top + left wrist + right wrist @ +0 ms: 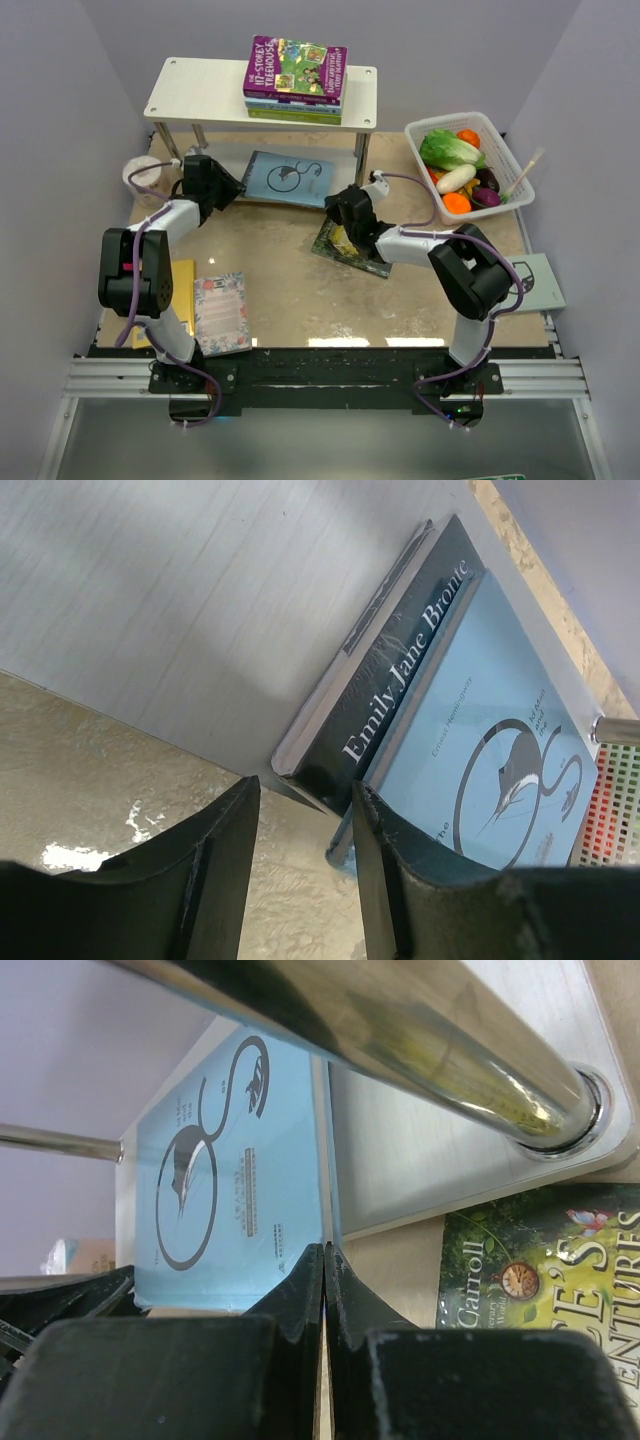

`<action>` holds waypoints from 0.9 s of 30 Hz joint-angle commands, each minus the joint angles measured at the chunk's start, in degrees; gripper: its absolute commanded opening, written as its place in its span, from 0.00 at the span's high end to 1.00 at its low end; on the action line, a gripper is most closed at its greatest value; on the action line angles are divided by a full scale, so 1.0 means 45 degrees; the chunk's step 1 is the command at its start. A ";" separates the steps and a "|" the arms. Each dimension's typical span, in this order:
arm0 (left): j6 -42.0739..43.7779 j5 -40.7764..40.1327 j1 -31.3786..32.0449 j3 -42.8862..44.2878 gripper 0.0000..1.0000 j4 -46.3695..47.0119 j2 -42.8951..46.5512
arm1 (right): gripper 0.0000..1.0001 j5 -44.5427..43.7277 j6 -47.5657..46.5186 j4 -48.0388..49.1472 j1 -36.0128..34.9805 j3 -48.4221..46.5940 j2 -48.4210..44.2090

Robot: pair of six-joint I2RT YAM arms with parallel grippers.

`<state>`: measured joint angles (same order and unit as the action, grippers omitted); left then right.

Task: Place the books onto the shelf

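The shelf (pixel 200 92) stands at the back with a stack of books (pixel 295 75) on its top board. On the lower board (pixel 150 610) a light-blue book (pixel 290 178) lies over a dark grey book (pixel 400 690). My left gripper (pixel 305 800) is open at their left corner, with the dark grey book's corner between its fingertips. My right gripper (pixel 325 1250) is shut, its tips against the light-blue book's (pixel 230 1160) near edge, beside a shelf leg (pixel 400 1030). A dark green book (pixel 345 250) lies under the right arm. Yellow (pixel 182 285), pink floral (pixel 221 312) and grey-green (pixel 540 280) books lie near the front.
A white basket (pixel 512 190) of vegetables sits at the back right, with a pink marker (pixel 527 170) leaning on its rim. A pale round container (pixel 140 172) stands by the shelf's left leg. Purple walls close in on both sides.
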<state>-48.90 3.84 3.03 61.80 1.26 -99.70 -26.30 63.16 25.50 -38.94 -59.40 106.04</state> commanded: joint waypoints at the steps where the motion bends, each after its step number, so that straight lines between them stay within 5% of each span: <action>1: -0.0109 0.0124 -0.0008 0.0133 0.53 0.0600 0.0007 | 1.00 0.0454 -0.0089 0.0389 -0.0097 -0.0667 0.0342; 13: -0.0246 -0.0813 -0.0224 0.0505 0.53 -0.0762 0.1958 | 1.00 0.0281 -0.0694 0.0077 -0.0155 -0.0747 0.0011; 19: -0.0422 -0.0813 0.0243 -0.1251 0.54 0.0150 0.4009 | 1.00 -0.0092 -0.1339 -0.0177 -0.0155 -0.0337 -0.0789; 27: -0.0109 -0.0736 0.1026 -0.2405 0.67 0.0912 0.4050 | 1.00 -0.0287 -0.1418 -0.0255 -0.0156 0.0055 -0.0713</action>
<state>-50.11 0.73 6.52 52.75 2.94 -80.18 -24.99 58.30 24.40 -39.38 -58.98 103.72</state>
